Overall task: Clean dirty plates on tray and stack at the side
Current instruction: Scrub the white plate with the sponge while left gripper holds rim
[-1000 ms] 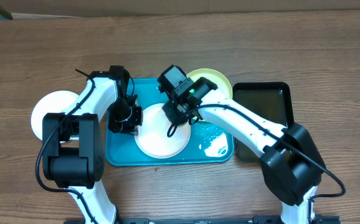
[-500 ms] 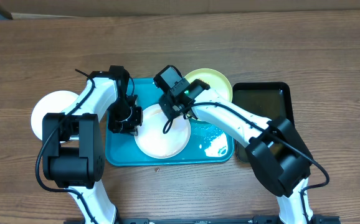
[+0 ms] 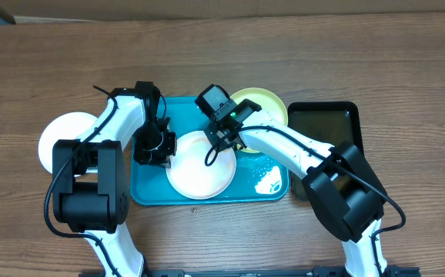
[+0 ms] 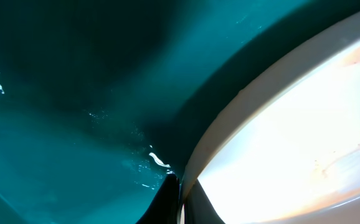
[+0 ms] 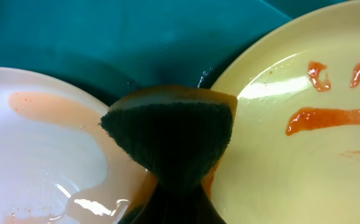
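On the teal tray, a white plate filmed with thinned orange sauce lies mid-tray, a lime-green plate streaked red rests at its far right corner, and a second white plate sits on the table to the left. The right gripper pinches a sponge over where the two tray plates' rims meet. The left gripper is at the white plate's left rim, and I cannot tell whether its fingers clamp it.

Near plate and far plate sit on tray, third plate left of it.
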### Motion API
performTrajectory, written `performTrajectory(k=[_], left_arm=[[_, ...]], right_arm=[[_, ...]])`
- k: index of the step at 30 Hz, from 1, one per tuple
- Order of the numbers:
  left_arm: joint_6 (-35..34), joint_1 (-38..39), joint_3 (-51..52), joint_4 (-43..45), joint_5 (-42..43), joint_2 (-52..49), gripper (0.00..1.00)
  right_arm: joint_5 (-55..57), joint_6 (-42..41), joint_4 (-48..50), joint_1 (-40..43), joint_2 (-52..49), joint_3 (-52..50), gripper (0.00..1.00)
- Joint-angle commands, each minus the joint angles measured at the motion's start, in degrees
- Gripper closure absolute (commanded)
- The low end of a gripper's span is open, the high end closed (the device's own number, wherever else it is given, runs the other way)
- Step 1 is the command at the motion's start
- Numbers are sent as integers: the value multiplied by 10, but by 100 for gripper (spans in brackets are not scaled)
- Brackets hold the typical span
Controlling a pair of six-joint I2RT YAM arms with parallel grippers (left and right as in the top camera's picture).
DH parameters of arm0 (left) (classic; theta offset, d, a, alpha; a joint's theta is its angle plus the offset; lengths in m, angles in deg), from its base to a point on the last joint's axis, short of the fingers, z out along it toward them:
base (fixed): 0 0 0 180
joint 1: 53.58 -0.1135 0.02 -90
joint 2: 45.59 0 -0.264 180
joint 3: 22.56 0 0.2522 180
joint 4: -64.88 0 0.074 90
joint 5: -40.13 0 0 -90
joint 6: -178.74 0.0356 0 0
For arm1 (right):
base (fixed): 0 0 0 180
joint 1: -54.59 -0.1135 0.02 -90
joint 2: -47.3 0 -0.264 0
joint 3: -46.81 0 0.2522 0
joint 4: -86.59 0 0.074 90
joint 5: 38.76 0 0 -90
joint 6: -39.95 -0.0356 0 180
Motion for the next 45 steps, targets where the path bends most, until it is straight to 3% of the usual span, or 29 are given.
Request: performTrajectory(k=[1, 7, 18, 26, 37, 45], left_arm=[[-3, -3, 6, -1, -15, 1, 96], [-3, -3, 6, -1, -15, 1, 96], [-3, -3, 6, 1, -15, 1, 96], [-3, -3, 6, 2, -15, 1, 96], [-3, -3, 6, 2, -15, 1, 96], [-3, -3, 6, 0, -15, 1, 96]], right_arm=[[23, -23, -32, 3, -14, -12, 96], [102, -80, -50, 3, 41, -1, 96], [59, -93, -74, 3, 131, 1, 96], [-99, -26, -11, 0, 105, 0, 96], [-102, 33, 7, 1, -6, 0, 96], [-55, -2, -28, 12, -17, 0, 96]])
